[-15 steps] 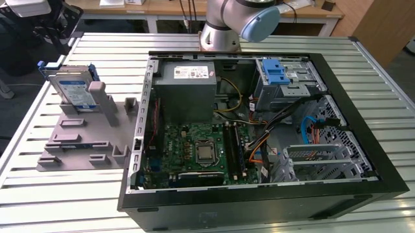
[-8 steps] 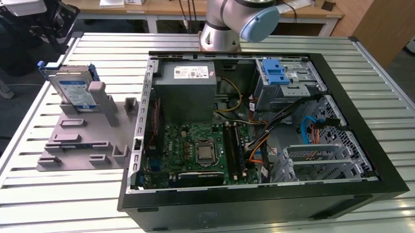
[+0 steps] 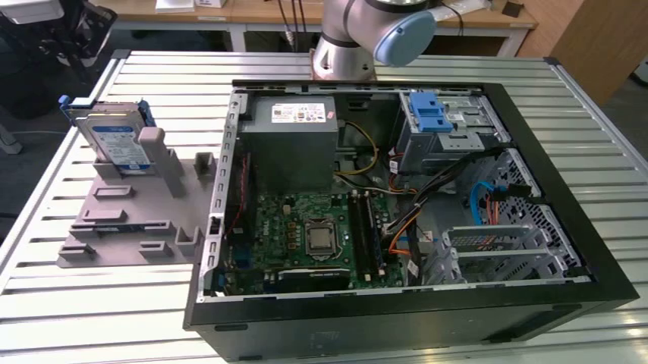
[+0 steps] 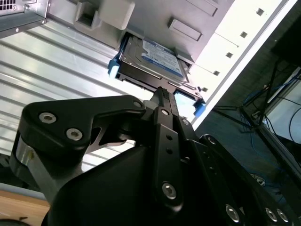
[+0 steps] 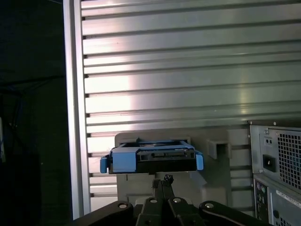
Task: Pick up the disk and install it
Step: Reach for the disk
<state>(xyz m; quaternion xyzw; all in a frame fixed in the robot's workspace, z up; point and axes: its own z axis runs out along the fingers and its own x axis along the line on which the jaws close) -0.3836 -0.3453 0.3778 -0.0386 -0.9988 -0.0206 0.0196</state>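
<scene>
Pointing straight at its target, the gripper (image 5: 164, 180) has its jaws pressed together with nothing between them, as far as both wrist views show. Just beyond the tips, near but clearly apart, is the disk (image 5: 153, 158). It presents one short end to the jaws, with a blue side rail at either corner. Its long axis appears to run on away from them, down into the grey holder (image 3: 132, 220) where it stands on end. In the second wrist view its labelled face (image 4: 157, 56) shows obliquely, so the jaws look to be lined up on the disk's end rather than on its flat side. The holder sits on the slatted metal table (image 5: 188, 70). Farther off, toward the exterior view's right, the open computer case (image 3: 405, 318) lies on the same table, well apart from the disk. Its drive cage (image 3: 445, 125) with the blue latch is in the far corner.
</scene>
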